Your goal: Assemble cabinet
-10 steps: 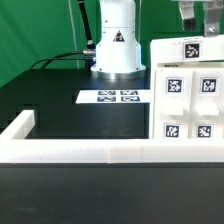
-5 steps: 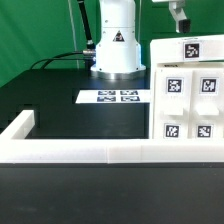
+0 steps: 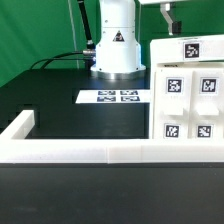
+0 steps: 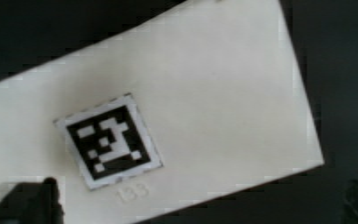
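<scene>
The marker board (image 3: 120, 97) lies flat mid-table. The cabinet (image 3: 188, 95) stands at the front edge, on the exterior view's right, four tags facing front; its long side is cut off. The gripper (image 3: 170, 15) hangs above it, fingers (image 4: 25, 203) wide apart, holding nothing.

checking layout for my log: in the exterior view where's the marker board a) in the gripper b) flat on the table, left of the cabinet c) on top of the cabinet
b: the marker board lies flat on the black table, to the exterior view's left of the cabinet.
</scene>
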Robot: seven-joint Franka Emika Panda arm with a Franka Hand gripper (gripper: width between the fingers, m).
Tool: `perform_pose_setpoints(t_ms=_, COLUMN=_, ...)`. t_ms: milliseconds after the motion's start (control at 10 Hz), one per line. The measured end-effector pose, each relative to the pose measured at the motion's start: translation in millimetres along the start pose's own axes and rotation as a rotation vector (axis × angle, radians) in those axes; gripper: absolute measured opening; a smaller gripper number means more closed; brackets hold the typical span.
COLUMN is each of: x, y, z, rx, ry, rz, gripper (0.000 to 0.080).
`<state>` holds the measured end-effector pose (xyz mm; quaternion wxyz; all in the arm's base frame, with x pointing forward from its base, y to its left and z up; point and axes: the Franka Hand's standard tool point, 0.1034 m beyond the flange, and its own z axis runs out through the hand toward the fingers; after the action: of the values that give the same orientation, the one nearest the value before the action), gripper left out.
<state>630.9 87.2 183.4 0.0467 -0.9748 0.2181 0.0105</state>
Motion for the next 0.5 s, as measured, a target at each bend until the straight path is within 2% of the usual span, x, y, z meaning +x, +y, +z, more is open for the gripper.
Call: perform_pose_setpoints(t_ms=500, x=3.0, y=9.1, z=3.4, rx=-0.009, ry=-0.013, rz=-0.607, gripper=0.0797)
